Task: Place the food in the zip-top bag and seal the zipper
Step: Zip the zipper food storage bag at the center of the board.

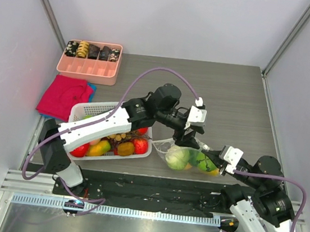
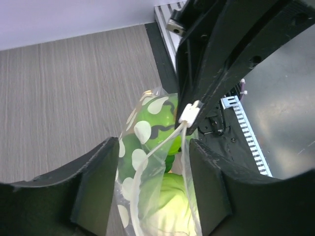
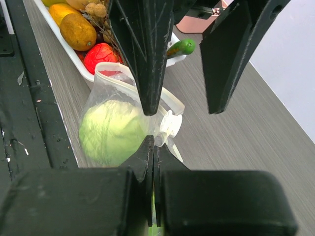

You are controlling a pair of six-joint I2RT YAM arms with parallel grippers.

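Zip-top bag [image 1: 187,157] lies near the front edge of the table [image 1: 241,104], just right of the white basket [image 1: 91,109]. Bare wood to its right and behind it. Left gripper [image 1: 189,136] is spread wide, fingers [image 2: 98,187] either side of the bag's mouth. Right gripper [image 3: 153,145] is pinched tight on the bag's edge by the zipper [image 3: 173,102]. Bag holds pale cabbage [image 1: 176,158], a striped green melon [image 1: 200,160], something yellow. Basket holds red apples [image 1: 140,146], yellow and brown fruit. Pink tray [image 1: 89,74] sits far left with dark items in its compartments, red cloth [image 1: 64,96] beside it.
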